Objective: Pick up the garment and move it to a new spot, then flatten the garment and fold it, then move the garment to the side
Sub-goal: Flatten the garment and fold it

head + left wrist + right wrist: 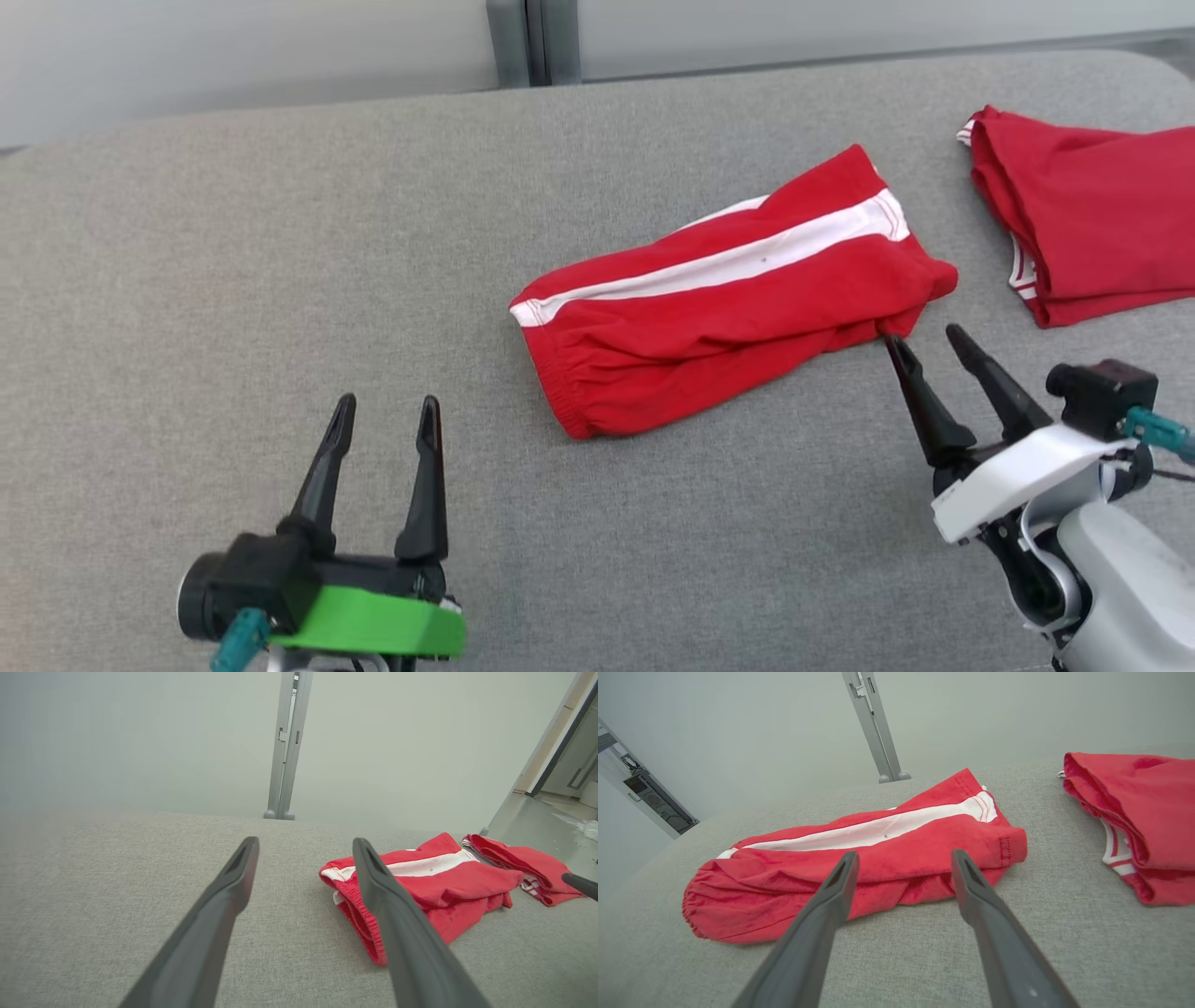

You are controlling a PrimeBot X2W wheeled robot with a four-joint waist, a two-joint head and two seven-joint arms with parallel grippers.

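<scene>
A folded red garment [728, 299] with a white side stripe lies near the middle of a grey, fabric-covered desk [233, 233], its elastic waistband toward the robot's left and its hemmed end toward the right. The cloth sits at a slant, the hem end farther from the robot than the waistband.

The right gripper [922, 336] hangs low over the desk at the garment's near right corner with its jaws spread and nothing between them. One dark tip is right at the edge of the red cloth (whether it actually touches cannot be made out). From the right wrist view both fingers point at the garment's near edge, close to the hem.

The left gripper [388, 403] hovers well apart from the garment, on the robot's left over bare grey fabric, its jaws likewise spread and holding nothing. A green collar shows at its base.

A second red garment [1092, 215], also trimmed in white, lies folded at the desk's far right, near the first but not touching it. Behind the desk stand a pale wall and a grey upright post [532, 42].
</scene>
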